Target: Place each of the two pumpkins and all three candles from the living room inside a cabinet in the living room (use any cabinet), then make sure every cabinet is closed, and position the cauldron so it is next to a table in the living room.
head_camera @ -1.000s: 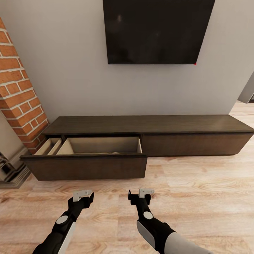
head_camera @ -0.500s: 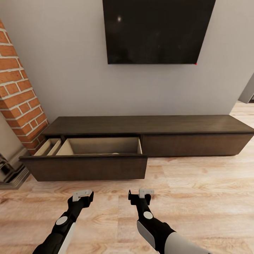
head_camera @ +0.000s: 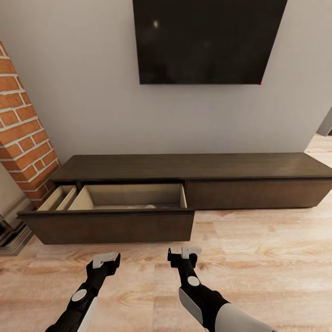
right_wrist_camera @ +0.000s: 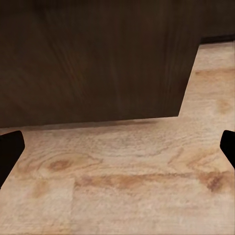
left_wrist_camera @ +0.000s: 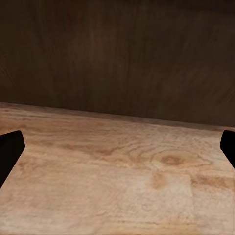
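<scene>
The long dark brown cabinet [head_camera: 193, 165] stands against the wall. Its wide left drawer [head_camera: 110, 226] is pulled out and shows a pale beige lining; a small pale shape just peeks over the drawer front, too little to name. Both my grippers hover low over the floor in front of that drawer. My left gripper [head_camera: 103, 262] is open and empty, facing the dark drawer front [left_wrist_camera: 117, 54]. My right gripper [head_camera: 183, 255] is open and empty too, facing the drawer front's right corner [right_wrist_camera: 93, 58]. Pumpkins, cauldron and table are out of view.
A brick fireplace [head_camera: 23, 133] rises at the left, close to the drawer's left end. A black TV [head_camera: 207, 41] hangs on the wall above the cabinet. The cabinet's right drawer [head_camera: 258, 191] is closed. Light wooden floor [head_camera: 267, 258] stretches to the right.
The whole picture has shifted: the camera has moved a little closer to the cabinet, so the open drawer looks larger. Both arms keep the same pose, grippers still open.
</scene>
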### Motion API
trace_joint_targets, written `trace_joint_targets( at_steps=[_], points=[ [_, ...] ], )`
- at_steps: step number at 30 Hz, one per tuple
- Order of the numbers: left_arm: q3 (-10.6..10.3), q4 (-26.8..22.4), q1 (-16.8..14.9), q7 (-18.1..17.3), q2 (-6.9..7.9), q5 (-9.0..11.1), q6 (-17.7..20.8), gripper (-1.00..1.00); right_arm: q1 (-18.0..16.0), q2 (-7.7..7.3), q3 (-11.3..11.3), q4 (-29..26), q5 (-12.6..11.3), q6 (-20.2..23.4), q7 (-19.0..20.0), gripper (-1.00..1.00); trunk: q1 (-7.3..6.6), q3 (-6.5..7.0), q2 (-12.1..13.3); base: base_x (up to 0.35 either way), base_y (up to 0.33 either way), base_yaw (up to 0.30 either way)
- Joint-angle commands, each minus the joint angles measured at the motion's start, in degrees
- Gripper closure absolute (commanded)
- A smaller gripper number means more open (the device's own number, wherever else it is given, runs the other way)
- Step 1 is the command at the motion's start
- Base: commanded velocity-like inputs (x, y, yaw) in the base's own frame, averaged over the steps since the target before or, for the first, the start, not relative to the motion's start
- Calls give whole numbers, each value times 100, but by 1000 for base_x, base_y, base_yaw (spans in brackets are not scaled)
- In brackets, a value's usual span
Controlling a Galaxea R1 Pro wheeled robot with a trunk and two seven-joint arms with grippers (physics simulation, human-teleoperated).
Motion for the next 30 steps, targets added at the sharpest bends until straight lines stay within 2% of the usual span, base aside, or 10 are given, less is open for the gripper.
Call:
trace_joint_targets(
  at_steps=[1, 30],
  points=[
    [1, 13, 0, 1, -2, 4, -26, -100, 0, 0, 4, -1, 1, -12, -4, -100, 0, 0, 0, 122, 0, 0],
    [6, 64, 0, 0, -6, 8, -108, -100, 0, 0, -28, 14, -2, -75, -11, -100, 0, 0, 0, 39, 0, 0]
  ],
)
